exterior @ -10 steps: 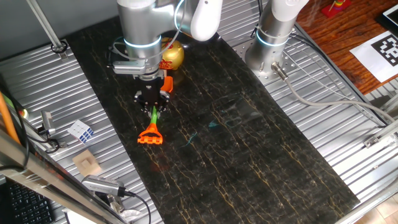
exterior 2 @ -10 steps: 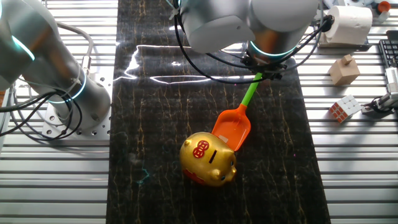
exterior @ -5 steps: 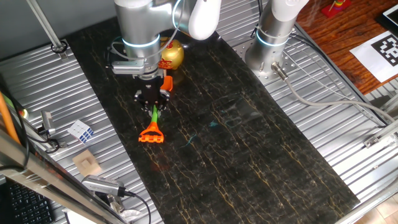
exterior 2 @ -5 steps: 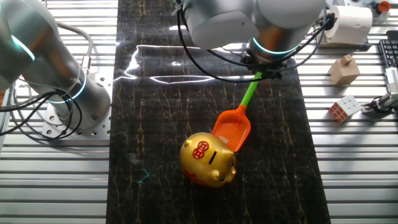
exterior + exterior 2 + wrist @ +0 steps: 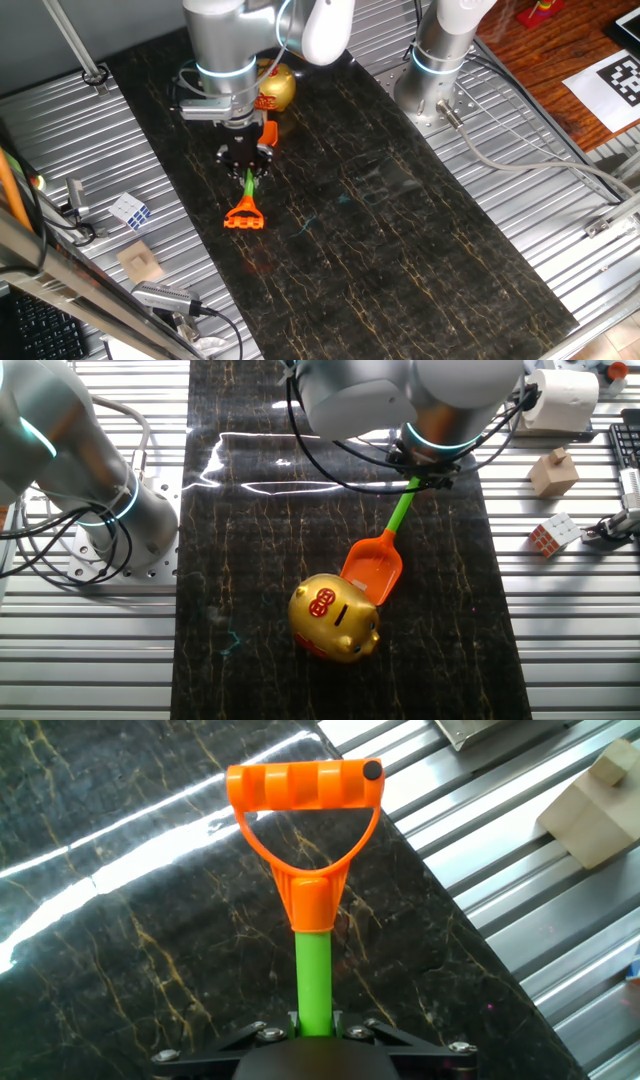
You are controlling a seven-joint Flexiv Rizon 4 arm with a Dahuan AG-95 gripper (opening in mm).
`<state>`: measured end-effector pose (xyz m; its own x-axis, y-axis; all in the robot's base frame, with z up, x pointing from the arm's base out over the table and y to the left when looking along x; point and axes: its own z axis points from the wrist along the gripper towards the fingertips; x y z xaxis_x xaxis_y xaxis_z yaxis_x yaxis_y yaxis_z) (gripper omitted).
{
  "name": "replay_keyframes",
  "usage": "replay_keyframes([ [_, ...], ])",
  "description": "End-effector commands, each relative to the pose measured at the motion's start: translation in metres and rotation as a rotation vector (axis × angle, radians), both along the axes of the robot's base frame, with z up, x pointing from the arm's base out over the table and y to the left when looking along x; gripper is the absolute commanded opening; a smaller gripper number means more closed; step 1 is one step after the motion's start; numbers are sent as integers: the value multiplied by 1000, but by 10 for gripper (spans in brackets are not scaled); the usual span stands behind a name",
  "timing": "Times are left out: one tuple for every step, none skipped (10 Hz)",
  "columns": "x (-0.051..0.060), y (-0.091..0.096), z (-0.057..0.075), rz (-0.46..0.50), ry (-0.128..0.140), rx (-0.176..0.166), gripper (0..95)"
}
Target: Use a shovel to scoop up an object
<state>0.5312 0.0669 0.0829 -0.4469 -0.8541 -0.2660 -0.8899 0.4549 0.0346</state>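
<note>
My gripper is shut on the green shaft of the shovel. The shovel's orange D-handle sticks out past the fingers and its orange blade lies on the black mat. The blade's front edge touches the side of the gold piggy bank, which stands on the mat just ahead of it. In one fixed view the piggy bank shows partly behind the arm, and the handle points away from it. The fingers clamp the shaft at the bottom of the hand view.
A puzzle cube and a tan wooden block lie on the metal slats to the side of the mat. A paper roll stands at the far corner. A second arm's base stands beside the mat.
</note>
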Motion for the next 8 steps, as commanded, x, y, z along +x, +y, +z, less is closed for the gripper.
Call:
replay_keyframes([
  [0, 0, 1, 0, 2, 3, 0],
  [0, 0, 1, 0, 3, 4, 0],
  [0, 0, 1, 0, 3, 3, 0],
  [0, 0, 1, -5, 5, 1, 0],
  [1, 1, 0, -9, 9, -3, 0],
  [3, 3, -1, -13, 15, -18, 0],
  [4, 5, -3, -17, 18, -19, 0],
  [7, 7, -4, -25, 23, -22, 0],
])
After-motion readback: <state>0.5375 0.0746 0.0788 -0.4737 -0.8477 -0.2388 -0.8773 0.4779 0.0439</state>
